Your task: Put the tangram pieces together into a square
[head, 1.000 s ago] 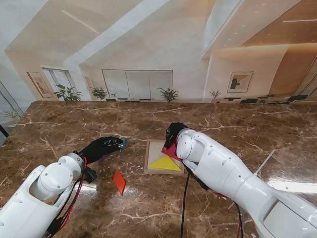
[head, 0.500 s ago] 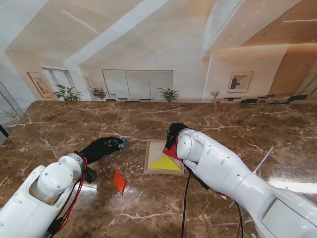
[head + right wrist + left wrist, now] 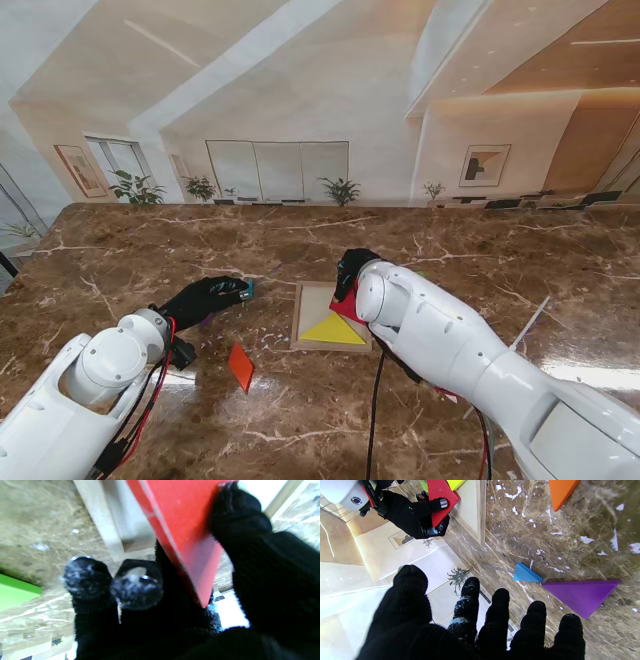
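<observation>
Tangram work centres on the shallow square wooden tray [image 3: 303,312] at mid-frame of the stand view, where a flat yellow triangle [image 3: 334,329] lies in the half nearer to me. A flat red triangle [image 3: 185,530] is pinched in the black-gloved right hand [image 3: 352,272] over the tray's right edge; the right wrist view shows thumb on one face and fingers behind it, with the piece's upper part cut off by the frame. The white right forearm [image 3: 440,345] hides the tray's right side.

Left of the tray, a flat orange piece [image 3: 240,366] lies alone on the brown marble table [image 3: 120,260], with bare marble all round it. The black-gloved left hand [image 3: 205,298] hangs with fingers spread, grasping nothing. In its wrist view a small blue triangle [image 3: 525,574] and a larger purple triangle [image 3: 582,595] lie just beside each other, corners nearly meeting; whether they touch is unclear. A green piece [image 3: 15,593] shows only partly at the left edge of the right wrist view.
</observation>
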Controlling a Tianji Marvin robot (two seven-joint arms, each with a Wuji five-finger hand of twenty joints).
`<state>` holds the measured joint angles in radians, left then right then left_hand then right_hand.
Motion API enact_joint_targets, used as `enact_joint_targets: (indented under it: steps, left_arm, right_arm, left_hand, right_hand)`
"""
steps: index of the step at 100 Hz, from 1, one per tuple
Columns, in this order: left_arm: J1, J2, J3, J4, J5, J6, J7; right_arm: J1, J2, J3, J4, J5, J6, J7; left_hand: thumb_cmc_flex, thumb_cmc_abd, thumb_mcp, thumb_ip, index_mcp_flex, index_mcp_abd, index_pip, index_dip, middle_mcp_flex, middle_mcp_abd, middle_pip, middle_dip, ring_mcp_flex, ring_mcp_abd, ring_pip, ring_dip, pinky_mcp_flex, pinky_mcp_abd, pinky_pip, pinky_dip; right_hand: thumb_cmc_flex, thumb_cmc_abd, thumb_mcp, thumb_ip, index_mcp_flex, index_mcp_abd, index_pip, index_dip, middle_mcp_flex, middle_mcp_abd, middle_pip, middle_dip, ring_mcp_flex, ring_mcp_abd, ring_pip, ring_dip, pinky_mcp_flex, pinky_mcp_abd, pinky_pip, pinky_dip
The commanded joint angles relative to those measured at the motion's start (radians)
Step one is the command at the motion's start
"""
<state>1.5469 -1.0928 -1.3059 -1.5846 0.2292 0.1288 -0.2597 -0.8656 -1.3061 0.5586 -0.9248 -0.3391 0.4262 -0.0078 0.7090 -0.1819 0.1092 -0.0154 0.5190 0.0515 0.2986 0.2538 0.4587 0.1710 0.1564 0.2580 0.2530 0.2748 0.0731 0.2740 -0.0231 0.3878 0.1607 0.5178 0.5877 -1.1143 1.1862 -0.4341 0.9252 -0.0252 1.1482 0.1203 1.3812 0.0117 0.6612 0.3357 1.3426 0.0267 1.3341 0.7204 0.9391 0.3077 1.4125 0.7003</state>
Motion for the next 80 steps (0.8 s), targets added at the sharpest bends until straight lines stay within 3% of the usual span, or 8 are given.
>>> enact_joint_targets:
  steps: [1, 54, 80]
  left_arm:
    - [0.005, 0.001, 0.001, 0.001, 0.000, 0.001, 0.000]
    - [0.009, 0.000, -0.005, 0.001, -0.002, -0.006, 0.001]
    - [0.008, 0.000, -0.005, 0.003, -0.003, -0.010, 0.001]
  right_arm:
    - [-0.009, 0.003, 0.000, -0.007, -0.001, 0.011, 0.017]
    - [-0.011, 0.017, -0.018, -0.031, -0.036, 0.030, 0.034]
    - [-0.009, 0.018, -0.026, -0.033, -0.041, 0.038, 0.038]
  left_hand:
    - [0.036, 0.033, -0.029, 0.022, 0.004, -0.016, -0.008, -0.021, 0.014, -0.001, -0.001, -0.004, -0.003, -0.015, -0.021, -0.009, -0.010, -0.020, -0.029, 0.025]
    - [0.037, 0.033, -0.029, 0.022, 0.009, -0.014, -0.008, -0.021, 0.020, 0.001, 0.000, -0.004, 0.000, -0.014, -0.020, -0.009, -0.009, -0.018, -0.029, 0.025]
    - [0.036, 0.033, -0.029, 0.022, 0.012, -0.014, -0.008, -0.021, 0.022, 0.002, 0.000, -0.003, 0.000, -0.014, -0.020, -0.009, -0.008, -0.017, -0.029, 0.025]
  right_hand:
    - [-0.001, 0.049, 0.057, 0.065, -0.020, -0.067, 0.132, 0.031, 0.080, -0.035, 0.053, 0.016, -0.022, -0.077, 0.024, -0.010, -0.003, 0.001, 0.059, 0.016]
    - [-0.037, 0.020, 0.048, 0.055, -0.042, -0.024, 0.118, 0.027, 0.077, -0.027, 0.024, 0.008, -0.022, -0.069, 0.027, -0.016, -0.015, 0.008, 0.062, 0.015]
    - [-0.085, 0.016, 0.055, 0.070, -0.035, 0.010, 0.058, 0.052, 0.078, -0.021, -0.010, 0.014, -0.022, -0.070, 0.028, -0.021, -0.022, 0.011, 0.064, 0.016]
